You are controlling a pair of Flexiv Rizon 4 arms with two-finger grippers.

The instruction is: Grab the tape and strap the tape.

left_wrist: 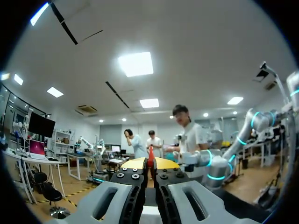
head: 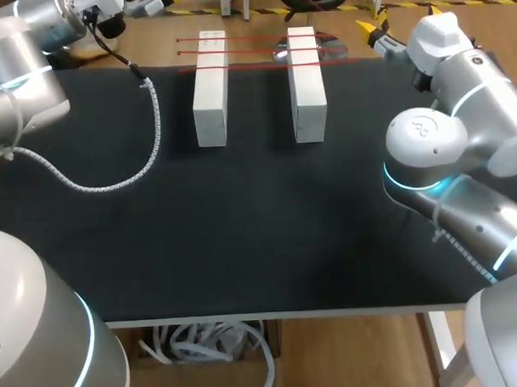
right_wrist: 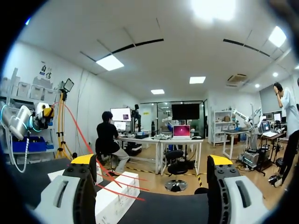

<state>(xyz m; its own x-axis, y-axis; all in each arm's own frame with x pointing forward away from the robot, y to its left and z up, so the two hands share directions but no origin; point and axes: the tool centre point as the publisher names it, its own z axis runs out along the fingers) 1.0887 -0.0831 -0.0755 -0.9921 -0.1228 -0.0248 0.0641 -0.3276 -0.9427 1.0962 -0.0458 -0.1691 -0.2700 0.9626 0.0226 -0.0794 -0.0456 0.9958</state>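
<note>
Right gripper (right_wrist: 152, 163) spreads wide, holding nothing; left gripper (left_wrist: 150, 165) pinches red tape (left_wrist: 150, 153) (strands cross two white blocks (head: 211, 89) near the far edge of the tabletop (head: 260, 236)).

Robotics lab: left arm (head: 12, 83), right arm (head: 444, 144) flank black table (head: 260, 236); white blocks (head: 211, 93), spiral-wrapped cable (head: 113, 177).

No legible text, number, label or sign shows on the red tape (head: 253, 50), the white blocks (head: 211, 89) or the table (head: 243, 228).
</note>
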